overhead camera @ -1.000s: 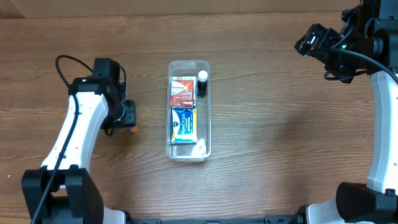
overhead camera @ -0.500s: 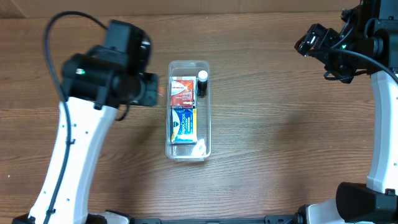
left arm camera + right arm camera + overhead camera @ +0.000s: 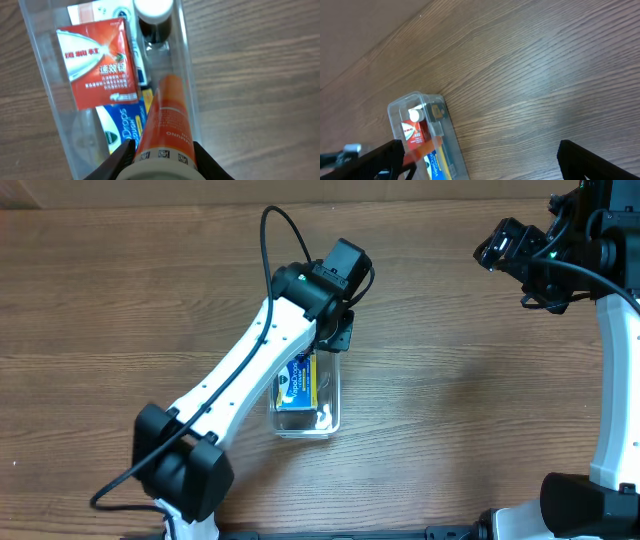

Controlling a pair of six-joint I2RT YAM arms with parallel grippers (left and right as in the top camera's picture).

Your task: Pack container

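Note:
The clear container (image 3: 331, 416) lies in the middle of the table, long axis front to back. It holds a red box (image 3: 97, 62), a blue box (image 3: 296, 385) and a dark bottle with a white cap (image 3: 153, 15). My left gripper (image 3: 336, 332) is above the container's far half, shut on an orange tube (image 3: 165, 120) that points down into the container along its right wall. In the left wrist view the gripper (image 3: 162, 152) grips the tube's capped end. My right gripper (image 3: 505, 248) is open and empty, high at the far right.
In the right wrist view the container (image 3: 452, 145) sits at the lower left, with bare wood to its right. The left arm (image 3: 235, 380) stretches diagonally across the container's left side. A black cable (image 3: 275, 225) loops above it.
My left arm has swung from the table's left side to above the container, carrying the orange tube. The right arm has not moved.

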